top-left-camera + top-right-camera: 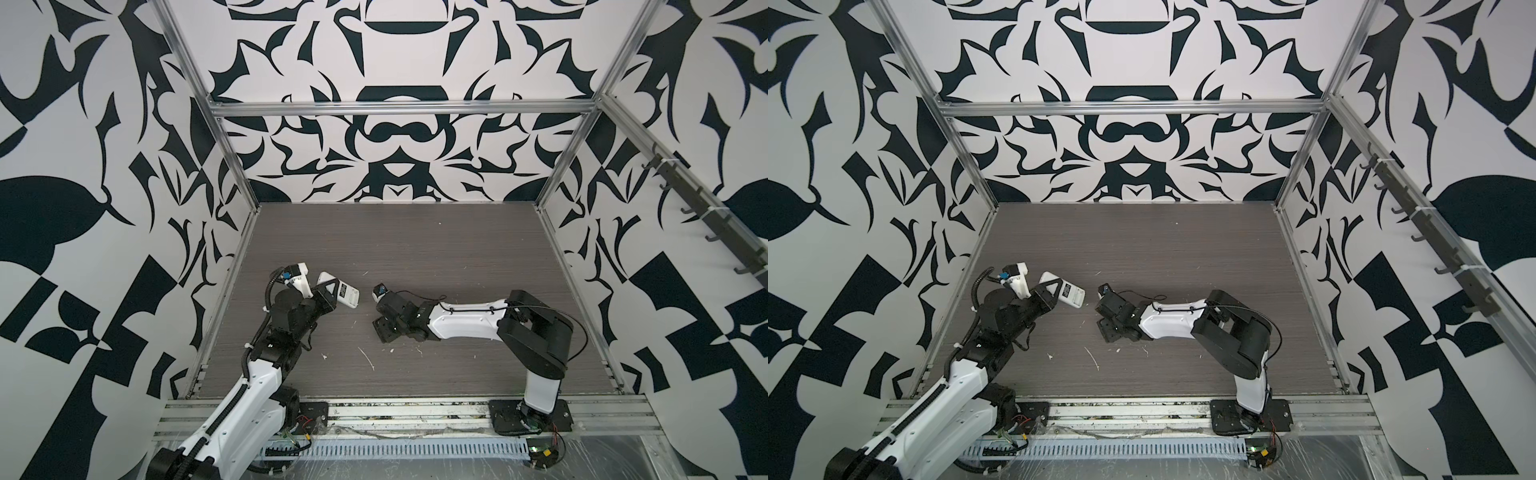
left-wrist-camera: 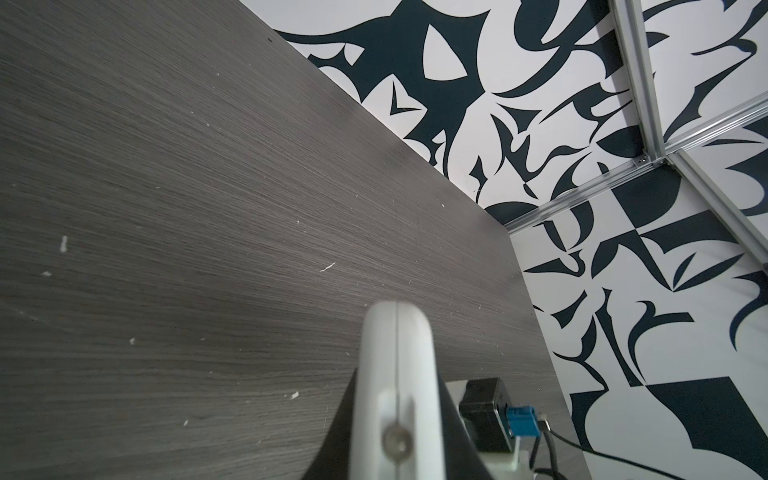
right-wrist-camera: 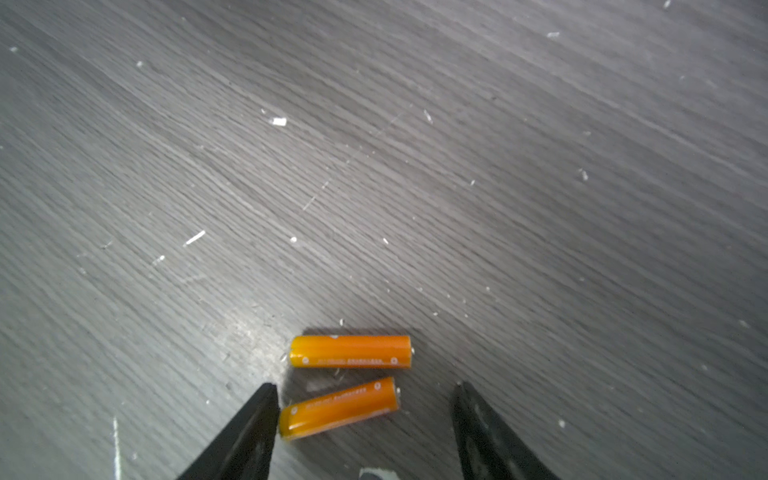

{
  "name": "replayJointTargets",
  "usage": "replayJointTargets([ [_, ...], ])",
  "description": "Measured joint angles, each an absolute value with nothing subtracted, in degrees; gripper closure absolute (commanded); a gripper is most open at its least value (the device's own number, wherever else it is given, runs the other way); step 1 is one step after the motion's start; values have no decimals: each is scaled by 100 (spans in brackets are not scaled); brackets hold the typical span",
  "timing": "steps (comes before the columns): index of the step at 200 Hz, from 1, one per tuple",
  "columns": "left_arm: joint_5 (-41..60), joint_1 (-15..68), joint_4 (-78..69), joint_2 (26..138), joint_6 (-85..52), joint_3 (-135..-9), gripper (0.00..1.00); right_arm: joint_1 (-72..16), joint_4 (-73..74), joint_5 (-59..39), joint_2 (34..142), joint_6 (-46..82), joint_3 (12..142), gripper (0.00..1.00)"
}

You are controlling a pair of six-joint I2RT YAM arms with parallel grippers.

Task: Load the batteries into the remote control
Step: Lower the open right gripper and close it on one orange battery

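Between my right gripper's spread jaws, held over the grey table, lies the nearer battery, one end touching a fingertip but not gripped; the second battery lies just beyond it, almost parallel. Farther off, my left gripper is clamped on the white remote control, holding it above the table, dark label showing in both top views.
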State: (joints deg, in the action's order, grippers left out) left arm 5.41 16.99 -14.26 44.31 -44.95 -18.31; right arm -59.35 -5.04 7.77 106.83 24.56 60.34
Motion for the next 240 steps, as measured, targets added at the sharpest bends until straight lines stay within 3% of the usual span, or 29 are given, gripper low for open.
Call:
replayJointTargets([
  [62, 543, 1688, -1437, 4431, -4495, -1813, 92, -5940, -633, 869, 10665, 2399, 6038, 37],
  [240, 626, 1682, -1522, 4394, -4499, -1723, 92, -5907, -1068, 1330, 10353, 2255, 5979, 69],
])
